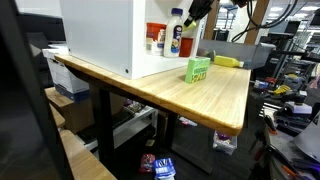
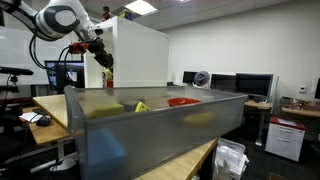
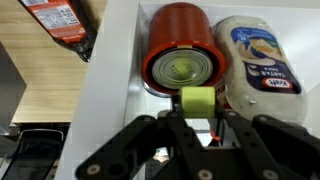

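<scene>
I am looking at the big white box (image 1: pixel 100 35) sitting on the wooden table (image 1: pixel 215 100). In it, a red can (image 3: pixel 180 45) and a white bottle (image 3: pixel 260 55) are sitting side by side. My gripper (image 3: pixel 197 112) is squeezing a small green block (image 3: pixel 197 99) just above the can.

Red can (image 3: pixel 180 40), white bottle (image 3: pixel 262 55), pale-green piece (image 3: pixel 197 100)

Tabletop (image 1: pixel 215 100) smooth light wood; can (image 3: pixel 180 45) glossy, metal lid; bottle (image 3: pixel 258 55) glossy plastic; block (image 3: pixel 197 100) matt.
</scene>
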`<action>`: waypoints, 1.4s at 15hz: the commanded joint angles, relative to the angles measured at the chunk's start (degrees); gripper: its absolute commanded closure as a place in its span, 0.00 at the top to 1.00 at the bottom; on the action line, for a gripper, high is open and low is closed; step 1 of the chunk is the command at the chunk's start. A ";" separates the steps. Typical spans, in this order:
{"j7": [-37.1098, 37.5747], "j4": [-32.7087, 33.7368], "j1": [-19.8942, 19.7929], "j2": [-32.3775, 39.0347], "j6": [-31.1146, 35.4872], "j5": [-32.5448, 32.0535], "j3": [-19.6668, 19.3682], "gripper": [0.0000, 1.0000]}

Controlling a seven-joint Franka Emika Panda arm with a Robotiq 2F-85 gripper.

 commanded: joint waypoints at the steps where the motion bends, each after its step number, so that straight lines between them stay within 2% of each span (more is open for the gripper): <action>1: 1.36 -0.97 -1.26 0.82 1.65 -1.95 0.41 0.07; 13: 0.65 -1.30 -1.03 0.77 0.07 -2.00 0.11 0.09; 14: 0.56 -1.35 -0.95 0.78 0.09 -1.94 0.05 0.45; 15: 0.48 -1.39 -0.90 0.76 0.03 -1.92 0.03 0.54; 16: 0.49 -1.49 -0.91 0.78 -0.22 -1.94 0.01 0.57; 21: 0.40 -3.09 -0.84 0.99 -0.28 -2.05 0.13 0.87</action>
